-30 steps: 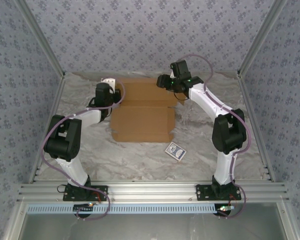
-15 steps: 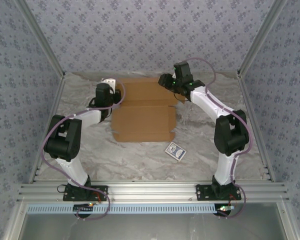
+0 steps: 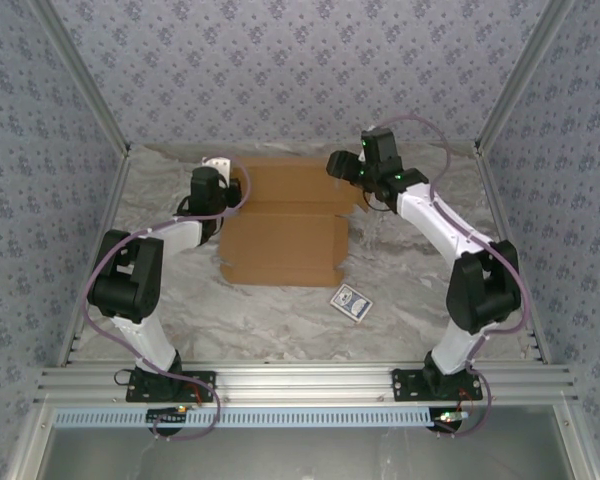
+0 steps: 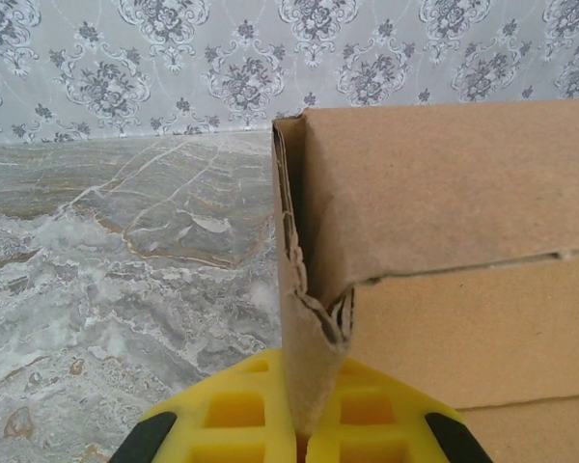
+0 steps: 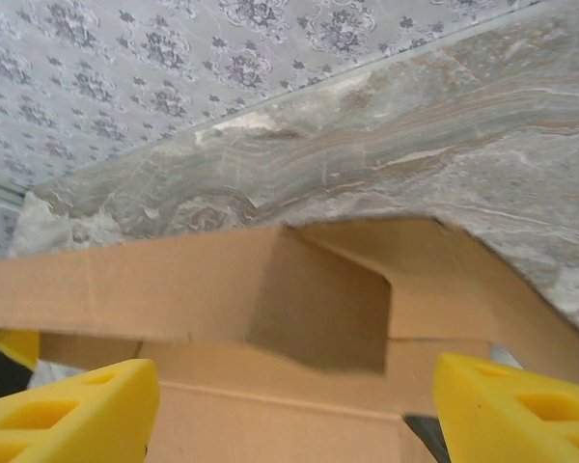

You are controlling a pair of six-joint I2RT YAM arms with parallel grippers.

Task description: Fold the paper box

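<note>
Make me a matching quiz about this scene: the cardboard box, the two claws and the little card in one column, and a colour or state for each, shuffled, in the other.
1. paper box
2. left gripper
3. right gripper
4. small card

A. open, fingers wide apart
B. blue, patterned
C. shut on an upright flap of the box
D. plain brown

Pairs: 1-D, 2-C, 3-A, 4-B.

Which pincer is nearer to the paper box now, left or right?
The left. The left pincer is shut on a raised flap at the left edge of the paper box. The right pincer stands open at its far right corner, not gripping it.
</note>
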